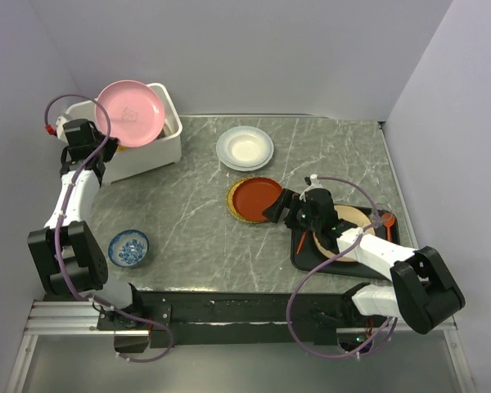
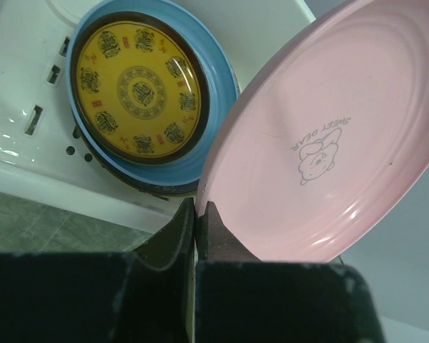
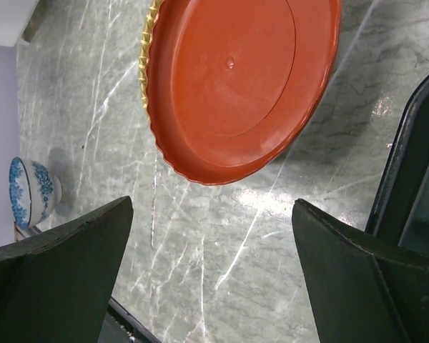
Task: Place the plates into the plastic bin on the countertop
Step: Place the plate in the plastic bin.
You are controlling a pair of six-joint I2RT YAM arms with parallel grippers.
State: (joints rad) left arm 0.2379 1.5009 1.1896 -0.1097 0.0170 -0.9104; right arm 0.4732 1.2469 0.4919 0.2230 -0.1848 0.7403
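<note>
My left gripper [image 2: 199,214] is shut on the rim of a pink plate [image 2: 329,143], which it holds tilted over the white plastic bin [image 1: 165,149]. In the bin [image 2: 28,164] a yellow patterned plate [image 2: 139,89] lies on a light blue plate [image 2: 213,107]. On the countertop [image 1: 196,213] a red-orange plate [image 1: 254,199] sits on a woven yellow plate [image 3: 146,64], and a white plate [image 1: 245,148] lies farther back. My right gripper [image 3: 211,236] stands open low over bare stone, just short of the red-orange plate [image 3: 236,78]. A cream plate [image 1: 349,218] lies on the tray, partly under my right arm.
A small blue-and-white bowl [image 1: 128,247] stands near the front left of the countertop. A flat black tray [image 1: 390,246] with a red utensil [image 1: 386,219] sits at the right, close beside my right gripper. Walls close in the back and both sides.
</note>
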